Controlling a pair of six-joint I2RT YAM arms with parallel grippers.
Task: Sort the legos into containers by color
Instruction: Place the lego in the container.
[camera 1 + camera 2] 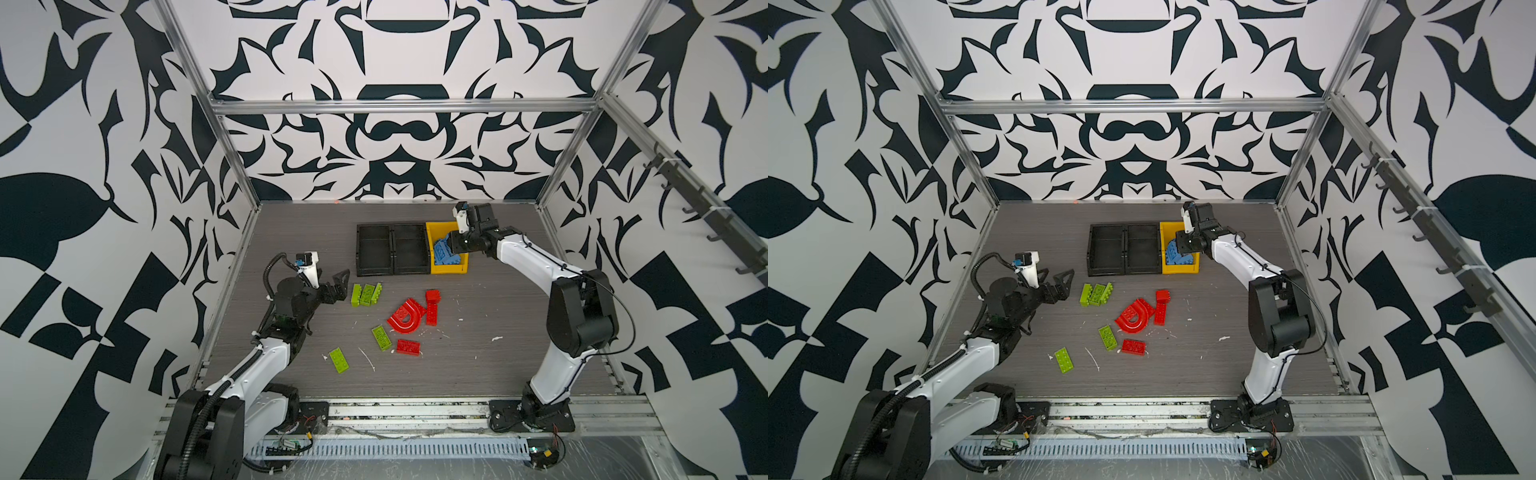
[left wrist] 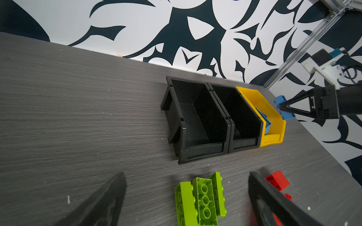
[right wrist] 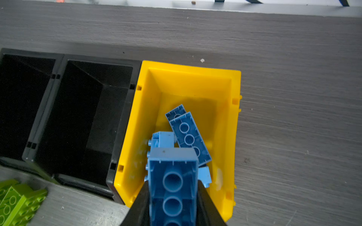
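Black left gripper [image 1: 341, 286]: jaws spread wide, nothing gripped, beside lime legos [image 1: 366, 294].
Lime legos: three clustered mid-table [image 1: 478, 353], two nearer the front edge.
Red legos [image 1: 406, 319]: scattered at table centre.
Black containers [image 1: 375, 250]: set side by side toward the back edge.
Yellow container [image 1: 434, 227]: touching them; blue legos [image 3: 189, 135] inside.
Right gripper [image 3: 172, 185]: clamped on a blue brick [image 3: 172, 162] above the yellow container.
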